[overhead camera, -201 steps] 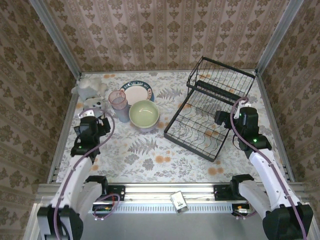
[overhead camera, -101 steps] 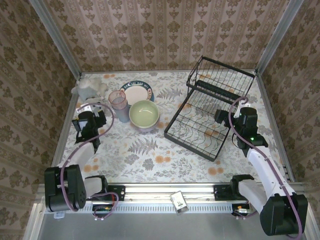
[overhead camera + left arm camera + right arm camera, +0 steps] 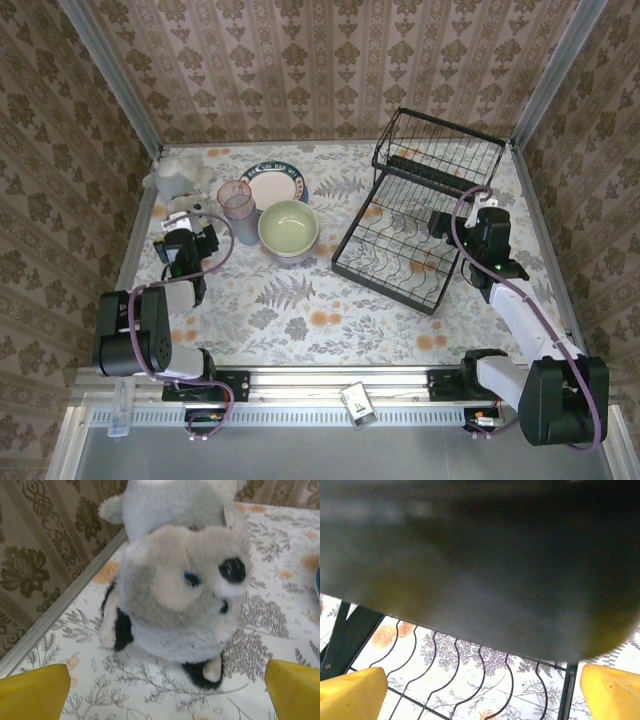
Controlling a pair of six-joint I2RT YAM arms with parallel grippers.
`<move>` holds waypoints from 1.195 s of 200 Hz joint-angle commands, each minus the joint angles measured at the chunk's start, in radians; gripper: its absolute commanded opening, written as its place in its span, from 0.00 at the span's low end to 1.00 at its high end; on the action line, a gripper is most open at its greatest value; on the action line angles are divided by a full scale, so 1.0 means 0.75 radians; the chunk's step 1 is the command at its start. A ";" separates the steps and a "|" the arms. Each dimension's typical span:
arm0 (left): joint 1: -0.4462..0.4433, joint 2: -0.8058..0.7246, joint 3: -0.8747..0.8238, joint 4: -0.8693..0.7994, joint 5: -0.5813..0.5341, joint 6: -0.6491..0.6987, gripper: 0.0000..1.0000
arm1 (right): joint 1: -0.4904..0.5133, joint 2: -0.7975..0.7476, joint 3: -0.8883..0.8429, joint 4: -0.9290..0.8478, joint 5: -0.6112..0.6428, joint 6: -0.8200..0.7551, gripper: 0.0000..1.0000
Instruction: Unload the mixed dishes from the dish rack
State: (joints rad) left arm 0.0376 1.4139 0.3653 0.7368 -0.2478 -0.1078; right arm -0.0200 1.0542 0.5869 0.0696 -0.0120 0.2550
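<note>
top external: left gripper point(image 3: 190, 222), jaws wide, faces the grey plush toy point(image 3: 180, 595) near the left edge of the table point(image 3: 330, 330); right gripper point(image 3: 442, 224), jaws wide, is beside the dish rack point(image 3: 410, 235).

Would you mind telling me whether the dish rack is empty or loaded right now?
Empty: both tiers of the dish rack are bare wire, the tablecloth visible through; plate, cup and green bowl sit outside it.

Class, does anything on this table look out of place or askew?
A grey plush toy lies in the far-left corner, no dish at all. The black wire dish rack sits skewed on the floral table.
</note>
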 commanded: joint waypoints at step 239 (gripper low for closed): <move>-0.113 0.193 -0.104 0.510 0.033 0.183 1.00 | -0.017 0.124 -0.380 0.679 0.036 -0.178 1.00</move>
State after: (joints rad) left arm -0.0399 1.5604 0.2832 1.0882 -0.2314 0.0166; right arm -0.0238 1.1458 0.3180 0.4728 -0.0074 0.1516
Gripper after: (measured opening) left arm 0.997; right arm 0.999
